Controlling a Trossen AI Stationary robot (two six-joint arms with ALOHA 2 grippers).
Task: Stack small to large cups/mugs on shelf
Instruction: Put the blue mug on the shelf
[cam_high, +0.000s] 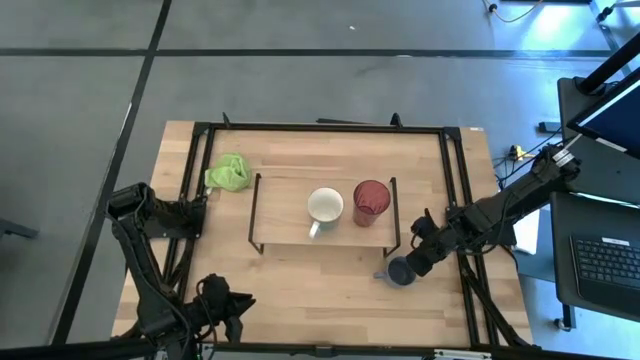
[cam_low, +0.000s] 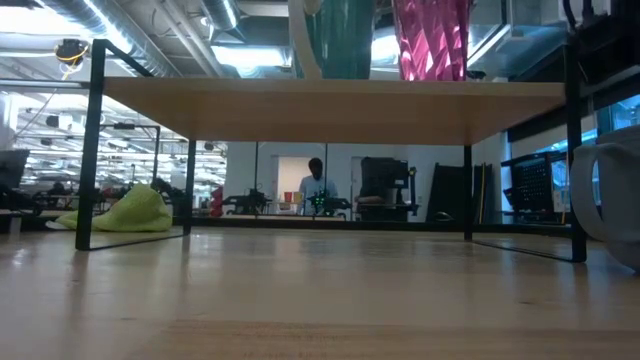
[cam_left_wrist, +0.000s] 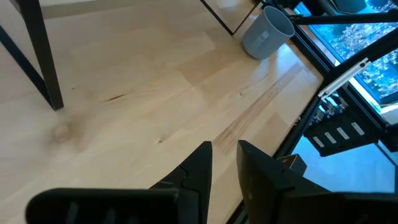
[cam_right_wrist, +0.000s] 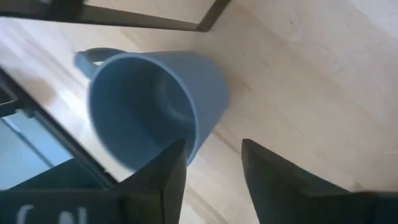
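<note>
Right gripper (cam_high: 412, 262) at the blue mug (cam_high: 399, 271)
Its fingers gape, mug rim just beside them; left gripper (cam_left_wrist: 225, 163) waits, narrowly parted.

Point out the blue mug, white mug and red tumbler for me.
blue mug (cam_right_wrist: 155, 106): right wrist view, inner wall.
white mug (cam_high: 325, 205): high view, open mouth.
red tumbler (cam_high: 371, 199): high view, open mouth.

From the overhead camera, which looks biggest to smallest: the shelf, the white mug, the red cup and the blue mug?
1. Shelf, by far.
2. White mug and red cup: look alike, so no ranking.
3. Blue mug, partly hidden by the right gripper.
</note>
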